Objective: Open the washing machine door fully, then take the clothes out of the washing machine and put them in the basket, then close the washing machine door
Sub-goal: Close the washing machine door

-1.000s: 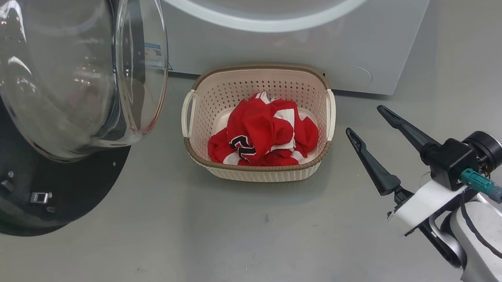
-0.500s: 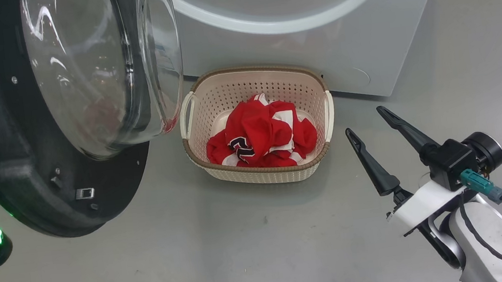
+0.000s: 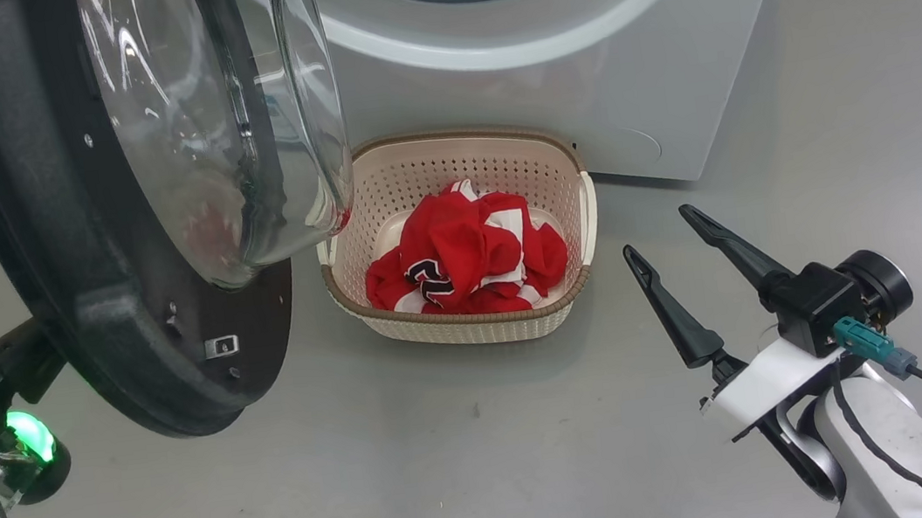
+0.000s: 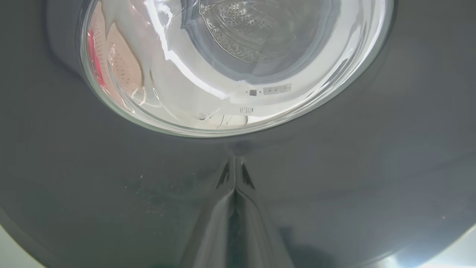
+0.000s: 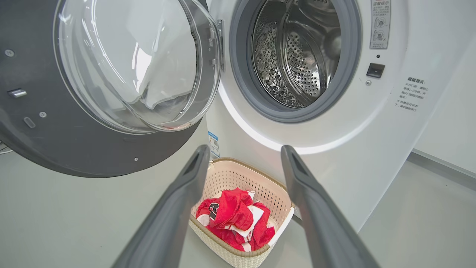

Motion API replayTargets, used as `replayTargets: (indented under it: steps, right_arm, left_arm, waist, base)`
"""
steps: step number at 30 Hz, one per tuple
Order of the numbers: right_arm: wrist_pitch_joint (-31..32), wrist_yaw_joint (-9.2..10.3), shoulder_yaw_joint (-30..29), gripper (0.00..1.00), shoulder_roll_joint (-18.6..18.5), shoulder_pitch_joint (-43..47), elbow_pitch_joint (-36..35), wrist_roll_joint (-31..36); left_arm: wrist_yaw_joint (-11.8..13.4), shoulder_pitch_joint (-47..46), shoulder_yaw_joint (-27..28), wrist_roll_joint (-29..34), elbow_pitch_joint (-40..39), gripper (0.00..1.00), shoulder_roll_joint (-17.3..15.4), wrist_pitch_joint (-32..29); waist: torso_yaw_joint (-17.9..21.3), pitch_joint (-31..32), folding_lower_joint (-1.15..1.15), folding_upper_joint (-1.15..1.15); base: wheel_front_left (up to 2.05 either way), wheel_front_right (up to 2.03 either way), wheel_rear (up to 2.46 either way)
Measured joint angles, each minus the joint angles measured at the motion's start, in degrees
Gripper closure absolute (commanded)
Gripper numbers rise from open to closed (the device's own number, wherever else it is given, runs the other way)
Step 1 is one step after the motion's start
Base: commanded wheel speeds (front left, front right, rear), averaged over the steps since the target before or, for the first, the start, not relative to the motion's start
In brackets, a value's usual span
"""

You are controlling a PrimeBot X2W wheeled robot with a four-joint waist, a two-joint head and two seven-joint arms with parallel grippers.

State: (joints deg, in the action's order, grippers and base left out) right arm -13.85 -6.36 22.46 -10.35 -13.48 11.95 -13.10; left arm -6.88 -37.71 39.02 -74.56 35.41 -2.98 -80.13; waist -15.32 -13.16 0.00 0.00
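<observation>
At far left, left gripper [image 4: 235,193]: fingers pressed together with nothing between them; the tips rest on the glossy outer face of the washing machine door [image 3: 76,280].
Risk, contact: you are pushing with a narrow point on a slick, curved-looking surface. If the tips skate sideways, the push is likely to be lost and the door left ajar.
Door position: partly swung, standing between wide open and shut, with its glass bowl facing the washing machine [image 3: 577,60].
Risk, clearance: from the head view the bowl overlaps the left end of the basket [image 3: 478,329]. Touching or merely above, you cannot tell. A low edge could nudge the basket.
Clothes [image 3: 461,259]: red heap lying inside the basket, on the floor just before the machine. No cloth hangs over the rim toward the door.
Drum [image 5: 297,56]: what you see of it looks empty, so closing seems to be the step in hand.
Risk, latch: a push that stops short may leave the catch unengaged.
Right gripper [image 3: 655,231]: fingers spread wide, holding nothing, right of the basket and well apart from the door.
Risk, right arm: lift it toward the mouth and the door would meet it.
</observation>
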Motion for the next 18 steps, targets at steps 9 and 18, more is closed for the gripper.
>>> replayTargets:
  steps: [9, 18]
  right_arm:
    - [-0.1, -0.02, 0.4, 0.0, 0.3, 0.0, 0.3, 0.0]
    - [-0.1, -0.02, 0.5, 0.0, 0.8, -0.1, 0.3, 0.0]
  left_arm:
    - [0.0, 2.1, -1.1, -1.1, -4.0, 1.0, 1.6, -0.8]
    - [0.2, 4.0, -2.2, -2.5, -8.0, 1.0, 2.0, -0.8]
  waist:
    - [1.2, 0.3, 0.0, 0.0]
    - [3.2, 0.0, 0.0, 0.0]
  base:
    - [0.0, 0.0, 0.0]
    - [0.0, 0.0, 0.0]
